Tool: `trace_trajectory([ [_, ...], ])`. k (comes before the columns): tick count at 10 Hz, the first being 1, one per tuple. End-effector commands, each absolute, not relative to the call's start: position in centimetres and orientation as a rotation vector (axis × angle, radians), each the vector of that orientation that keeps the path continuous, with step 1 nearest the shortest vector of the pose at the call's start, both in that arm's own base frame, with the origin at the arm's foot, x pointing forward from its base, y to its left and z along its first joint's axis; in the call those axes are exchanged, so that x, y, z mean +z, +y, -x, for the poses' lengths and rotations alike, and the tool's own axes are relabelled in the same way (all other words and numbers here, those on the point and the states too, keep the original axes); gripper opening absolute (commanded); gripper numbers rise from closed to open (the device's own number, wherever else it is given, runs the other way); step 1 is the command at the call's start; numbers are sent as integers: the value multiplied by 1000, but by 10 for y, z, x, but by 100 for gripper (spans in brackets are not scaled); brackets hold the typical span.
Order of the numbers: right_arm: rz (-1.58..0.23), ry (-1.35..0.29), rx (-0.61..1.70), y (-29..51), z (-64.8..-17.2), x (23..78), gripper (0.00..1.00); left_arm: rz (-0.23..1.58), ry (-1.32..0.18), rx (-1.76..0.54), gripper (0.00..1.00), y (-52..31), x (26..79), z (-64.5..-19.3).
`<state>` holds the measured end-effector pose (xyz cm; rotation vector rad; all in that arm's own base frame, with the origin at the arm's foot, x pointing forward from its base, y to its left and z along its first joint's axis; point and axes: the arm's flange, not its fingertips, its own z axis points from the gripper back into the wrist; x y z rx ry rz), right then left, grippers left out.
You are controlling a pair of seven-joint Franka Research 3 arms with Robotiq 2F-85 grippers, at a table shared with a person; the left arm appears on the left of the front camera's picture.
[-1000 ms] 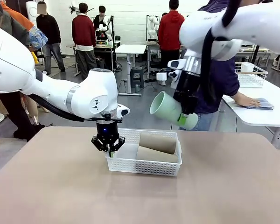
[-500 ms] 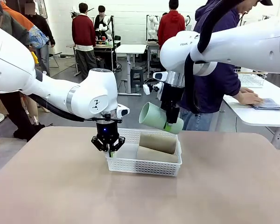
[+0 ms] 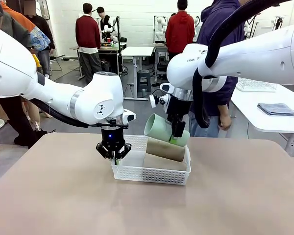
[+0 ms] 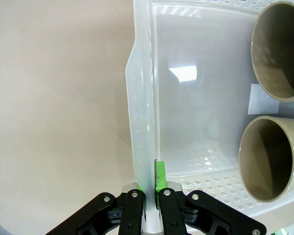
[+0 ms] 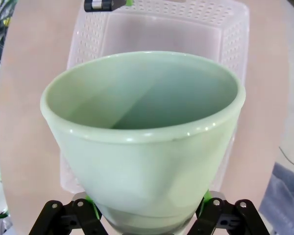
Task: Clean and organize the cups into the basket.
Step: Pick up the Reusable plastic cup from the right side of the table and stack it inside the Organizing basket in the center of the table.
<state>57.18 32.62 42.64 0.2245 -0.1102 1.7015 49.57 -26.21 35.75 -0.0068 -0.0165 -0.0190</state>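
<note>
Placement of the third cup. The right gripper [image 3: 179, 138], its jaws spread wide and clamped across the narrow base of the mint green cup [image 3: 162, 129], holds that cup on its side in the air, mouth turned to the left, just above the far right part of the white basket [image 3: 137, 174]; in the right wrist view the green pads [image 5: 92, 211] press the base from both sides and the cup [image 5: 142, 132] hangs over the basket. Two tan-brown cups [image 3: 165, 149] already lie on their sides in the right half of the basket, mouths to the left, one nearer [image 4: 267, 164] and one farther [image 4: 279, 49] in the left wrist view. The left gripper [image 3: 113, 152], jaws together, pinches the basket's left rim [image 4: 142, 161], one green pad [image 4: 159, 176] on the inner face of the wall, and so appears to steady the basket on the tan table [image 3: 59, 196]. The step in hand is judged to be the lowering of the last cup. The next move calls for the cup to clear the two tan cups directly beneath it, shifting left toward the bare floor or settling upon them, before the jaws part; the left grip should hold until then. A person [image 3: 220, 93] stands at the far side
</note>
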Motion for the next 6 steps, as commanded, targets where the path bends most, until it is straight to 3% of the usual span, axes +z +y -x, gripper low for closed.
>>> trace_trajectory([
  [1,-191,-107,1710,319,-555,418,82,9,-22,-19,0,-262,360,-497],
  [6,-207,-44,1730,323,-545,395,82,9,-22,-19,0,-262,360,-497],
])
